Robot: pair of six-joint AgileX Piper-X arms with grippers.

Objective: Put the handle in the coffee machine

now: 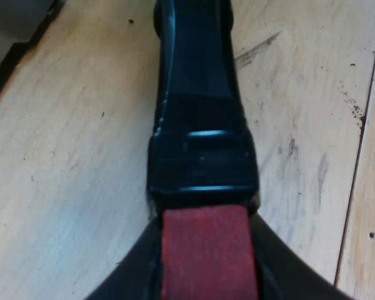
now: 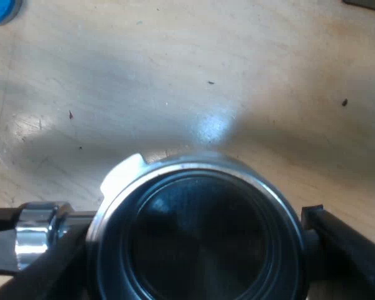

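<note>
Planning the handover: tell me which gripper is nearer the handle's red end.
Left. The left gripper clamps the red end; the right gripper clamps the basket at the other end.

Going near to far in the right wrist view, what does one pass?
metal holder, its open basket facing the camera → wooden table → blue tamper, only its edge in sight

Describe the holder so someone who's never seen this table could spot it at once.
Look over the pale wooden table. The holder is a round metal cup, dark inside, on a black handle. Unlike the blue tamper on the same table, it is shiny metal and its handle ends in red.
</note>
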